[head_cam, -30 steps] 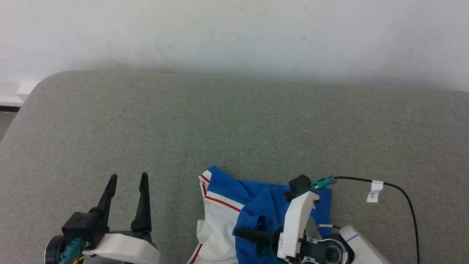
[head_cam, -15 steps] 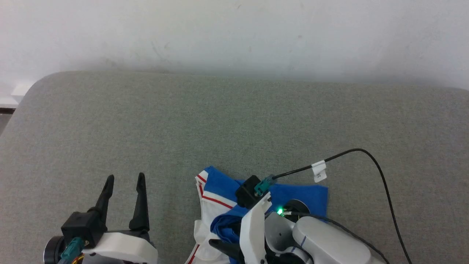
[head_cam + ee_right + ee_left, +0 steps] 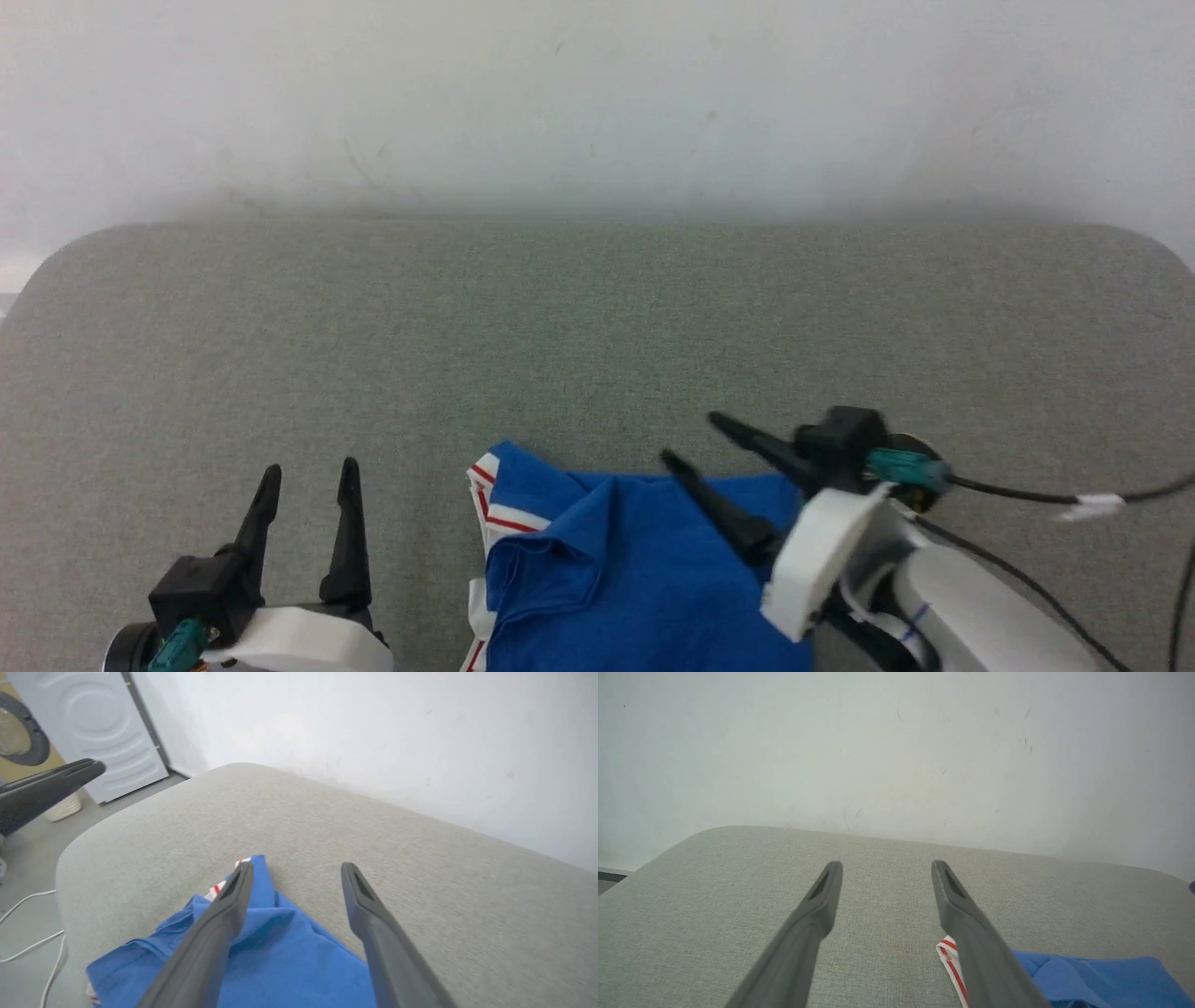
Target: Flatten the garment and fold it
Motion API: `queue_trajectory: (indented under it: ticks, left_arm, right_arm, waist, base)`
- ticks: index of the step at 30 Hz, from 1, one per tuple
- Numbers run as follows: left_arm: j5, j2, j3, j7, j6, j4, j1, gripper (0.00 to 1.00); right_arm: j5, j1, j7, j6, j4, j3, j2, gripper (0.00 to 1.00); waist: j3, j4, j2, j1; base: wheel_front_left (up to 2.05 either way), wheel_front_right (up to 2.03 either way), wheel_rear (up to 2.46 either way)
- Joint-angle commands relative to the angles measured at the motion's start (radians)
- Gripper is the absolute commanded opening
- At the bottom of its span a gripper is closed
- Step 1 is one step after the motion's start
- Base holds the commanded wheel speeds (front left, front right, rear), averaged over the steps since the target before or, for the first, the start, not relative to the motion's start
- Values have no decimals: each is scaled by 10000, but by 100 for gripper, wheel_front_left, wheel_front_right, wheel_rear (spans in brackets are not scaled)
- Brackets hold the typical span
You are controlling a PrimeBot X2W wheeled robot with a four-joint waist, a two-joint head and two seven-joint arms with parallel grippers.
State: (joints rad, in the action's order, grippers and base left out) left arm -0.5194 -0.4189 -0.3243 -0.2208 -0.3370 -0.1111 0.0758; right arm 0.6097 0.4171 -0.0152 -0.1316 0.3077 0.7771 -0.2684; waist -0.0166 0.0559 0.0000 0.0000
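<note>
Two grippers are showing low in the head view, and both are standing open with nothing held between the fingers. The left gripper (image 3: 311,469) is sitting at the lower left, its two dark fingers pointing up the frame with a moderate gap, over the bare grey cushion (image 3: 597,327). In the left wrist view grey fabric is lying between these fingers.

The right gripper (image 3: 691,437) is reaching in from the lower right, its fingers pointing toward the upper left of the frame and spread well apart.

The garment (image 3: 616,579) is lying crumpled at the bottom centre of the head view, between the two grippers, and is running off the bottom edge. It is showing mostly blue cloth, with red-and-white trim at its left side.

In the right wrist view one finger is crossing over the blue cloth, and the other is lying over bare cushion just beside the cloth's edge. Neither finger is touching the cloth.

A black cable (image 3: 1027,490) with a white tag (image 3: 1092,506) is running toward the right edge of the head view. A white washing machine (image 3: 93,718) is standing at the upper left of the right wrist view.
</note>
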Motion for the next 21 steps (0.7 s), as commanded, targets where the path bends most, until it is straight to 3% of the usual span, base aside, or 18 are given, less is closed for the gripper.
queue_trajectory:
  ticks: [1, 8, 14, 18, 21]
  left_arm:
    - [-110, -41, 46, -64, -84, 38, 160, 100]
    - [-109, -41, 98, -123, -204, -19, 414, 100]
    - [-105, -110, 194, -180, -236, -23, 563, 100]
    - [-103, -130, 256, -217, -243, 5, 611, 100]
    - [-134, -116, 339, -247, -264, 43, 657, 100]
  right_arm:
    - [-380, -570, -395, 9, -210, -771, -169, 100]
    - [-2068, -2965, -1219, 9, -1722, -4925, -271, 100]
    - [-3148, -4868, -677, 9, -3588, -7350, 473, 100]
    - [-3269, -5836, -163, 9, -4417, -8534, 1184, 100]
    - [-2421, -6204, 788, 9, -4212, -9694, 1751, 100]
  waist:
    - [172, -204, 0, 0]
    - [310, -548, 0, 0]
    - [362, -698, 0, 0]
    - [360, -737, 0, 0]
    - [342, -778, 0, 0]
  base:
    - [0, 0, 0]
    - [0, 0, 0]
    - [0, 0, 0]
    - [0, 0, 0]
    - [0, 0, 0]
